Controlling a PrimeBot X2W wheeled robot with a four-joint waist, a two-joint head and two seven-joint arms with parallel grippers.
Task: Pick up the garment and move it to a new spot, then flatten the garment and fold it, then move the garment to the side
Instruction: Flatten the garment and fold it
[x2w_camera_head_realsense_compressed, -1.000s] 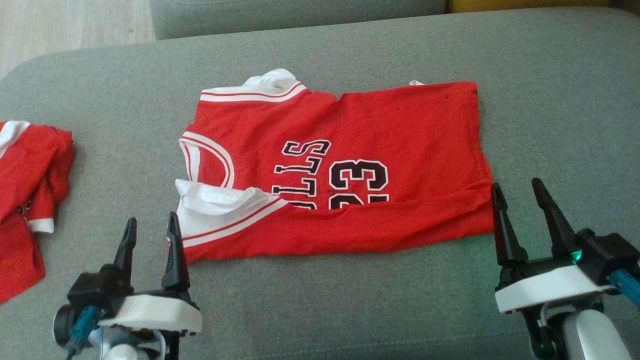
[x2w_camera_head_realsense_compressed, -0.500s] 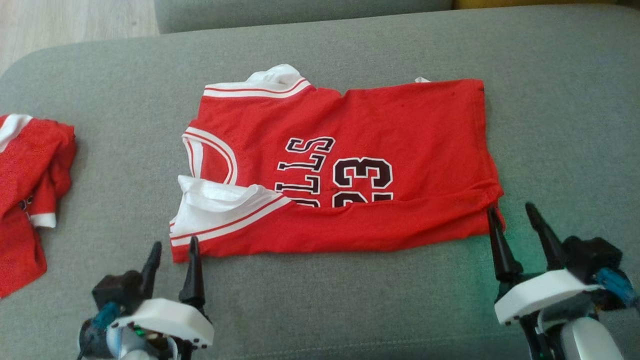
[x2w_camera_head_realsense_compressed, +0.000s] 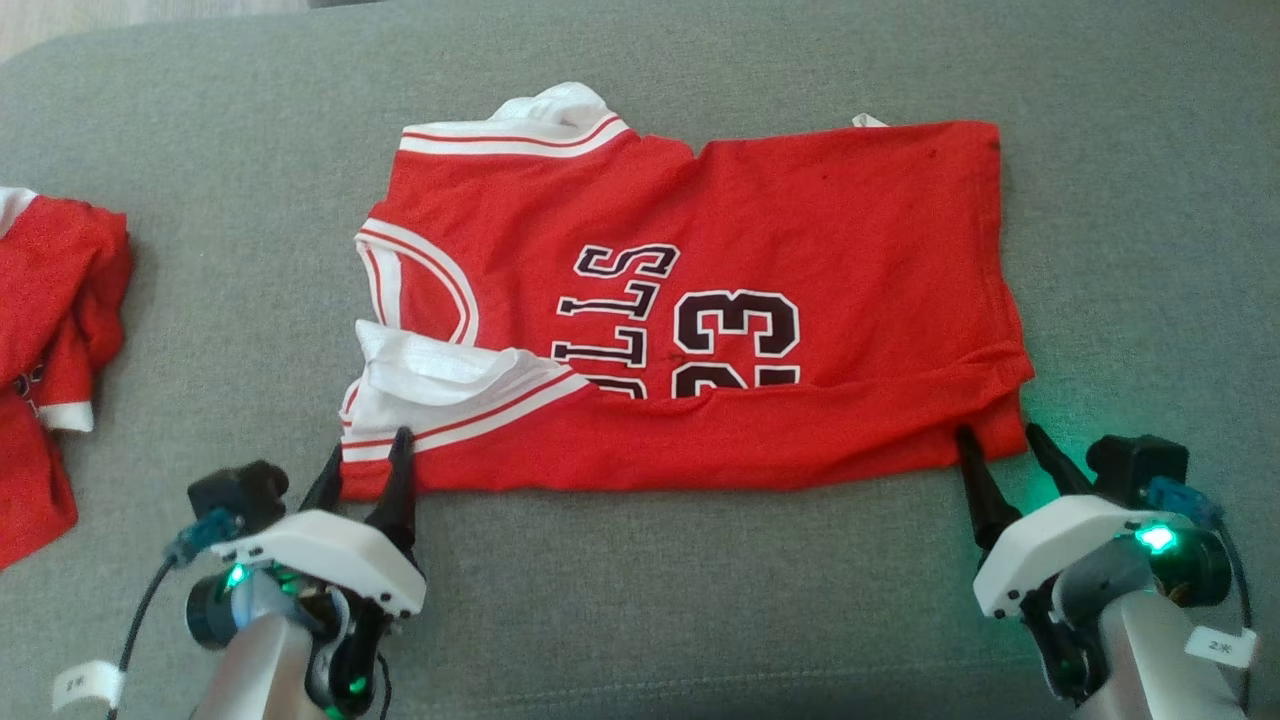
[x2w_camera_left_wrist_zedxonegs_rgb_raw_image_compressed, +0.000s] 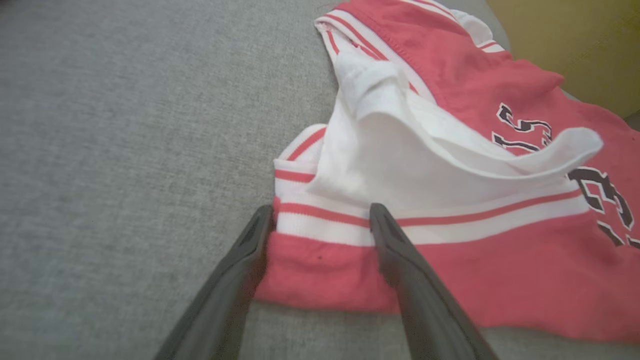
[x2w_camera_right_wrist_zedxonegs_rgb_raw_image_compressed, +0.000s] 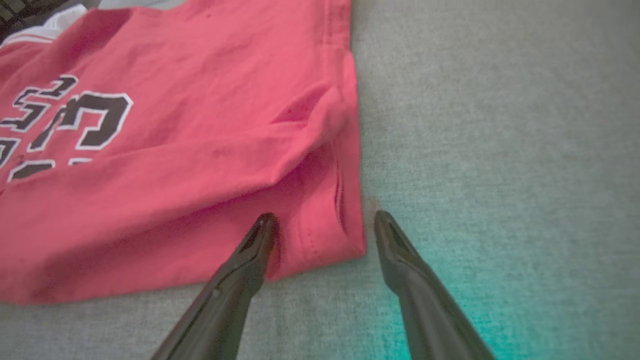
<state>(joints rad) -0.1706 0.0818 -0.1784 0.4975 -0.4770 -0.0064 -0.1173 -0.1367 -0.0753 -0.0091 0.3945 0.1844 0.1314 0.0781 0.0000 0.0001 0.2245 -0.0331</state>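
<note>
Head view showed the garment (x2w_camera_head_realsense_compressed: 700, 300), a red jersey with white trim and dark "23" lettering, lying flat across the middle of a grey cushion (x2w_camera_head_realsense_compressed: 700, 600). Its neck end pointed to the robot's left and its hem to the right. The near long edge was folded up over the lower part of the lettering, with a white inner face exposed at the near left corner.

The left gripper (x2w_camera_head_realsense_compressed: 368, 447) stood at that near left corner with its fingers spread apart and nothing clamped. In the left wrist view one finger (x2w_camera_left_wrist_zedxonegs_rgb_raw_image_compressed: 235, 280) sat at the outer edge of the corner, and the other lay over the red strip below the white band.

The right gripper (x2w_camera_head_realsense_compressed: 996, 430) stood at the near right corner, likewise released. In the right wrist view one finger (x2w_camera_right_wrist_zedxonegs_rgb_raw_image_compressed: 240, 270) lay over the folded red fabric, the other on bare cushion just beside the hem edge. Green light tinted the cushion there.

A second red garment (x2w_camera_head_realsense_compressed: 50, 330) lay crumpled at the far left, well apart.
</note>
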